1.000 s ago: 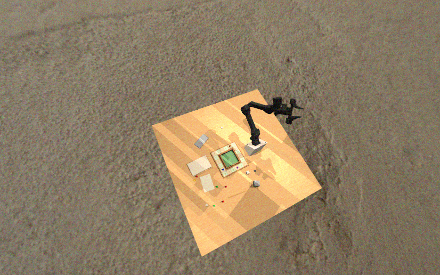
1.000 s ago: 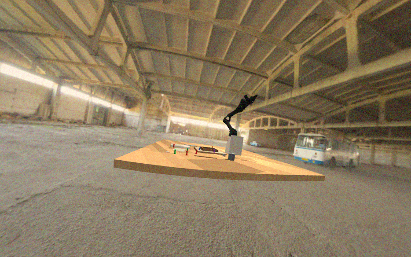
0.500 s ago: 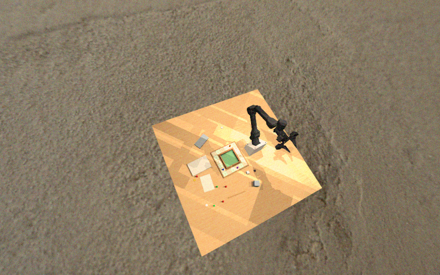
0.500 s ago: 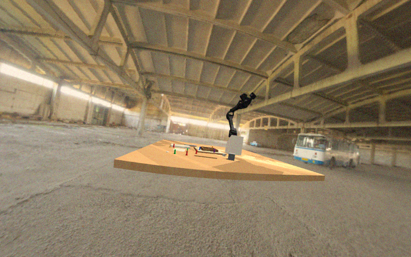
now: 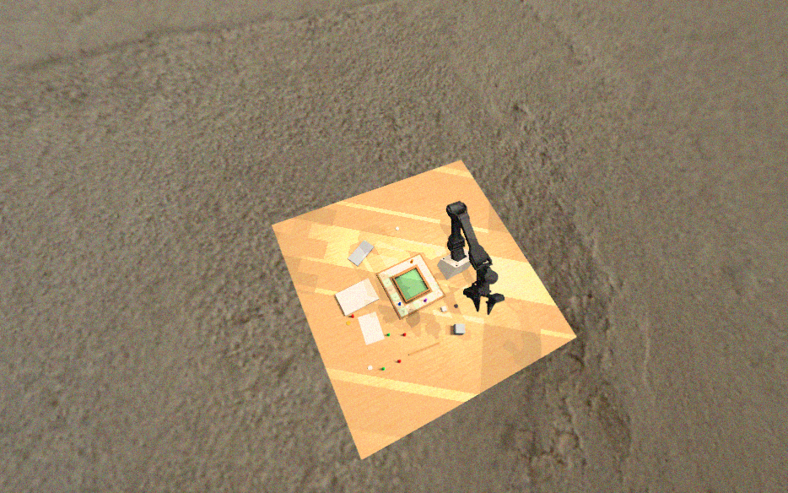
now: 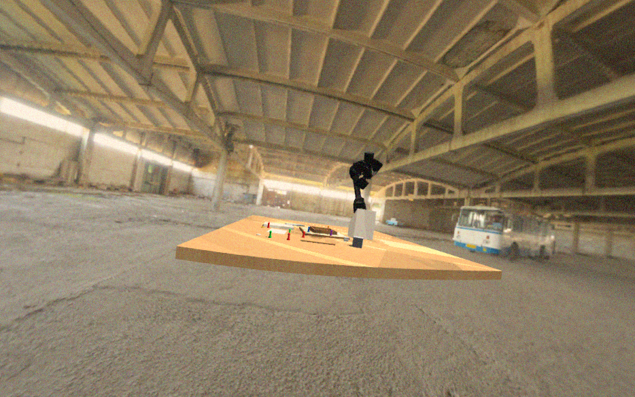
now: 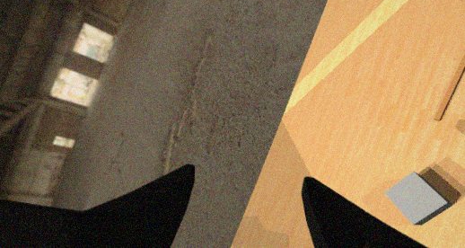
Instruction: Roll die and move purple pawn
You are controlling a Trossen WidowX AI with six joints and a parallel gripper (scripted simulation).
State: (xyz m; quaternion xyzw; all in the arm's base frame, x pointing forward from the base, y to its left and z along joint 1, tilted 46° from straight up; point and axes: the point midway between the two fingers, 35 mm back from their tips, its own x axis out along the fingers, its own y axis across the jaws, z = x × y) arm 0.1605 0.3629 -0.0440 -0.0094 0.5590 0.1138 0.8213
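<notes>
My gripper [image 5: 483, 312] [image 7: 248, 179] is open and empty, high above the table on the right side of the board. A small white cube [image 5: 444, 309], which looks like the die, lies on the table just outside the board's corner; its pips are too small to read. The purple pawn [image 5: 425, 300] stands on the pale track of the board [image 5: 391, 272]. The green-floored tray with a wooden rim [image 5: 420, 296] is in the middle of the board and looks empty. The arrows are not readable. The wrist view shows neither die nor board.
A blue pawn [image 5: 399, 304] and an orange pawn [image 5: 412, 262] are on the board. A grey block [image 5: 458, 329] [image 6: 357, 243] [image 7: 415, 198], a small dark thing [image 5: 456, 306] and a thin rod [image 5: 423, 349] lie nearby. White slabs, a grey slab [image 5: 360, 252] and several loose pawns lie farther left.
</notes>
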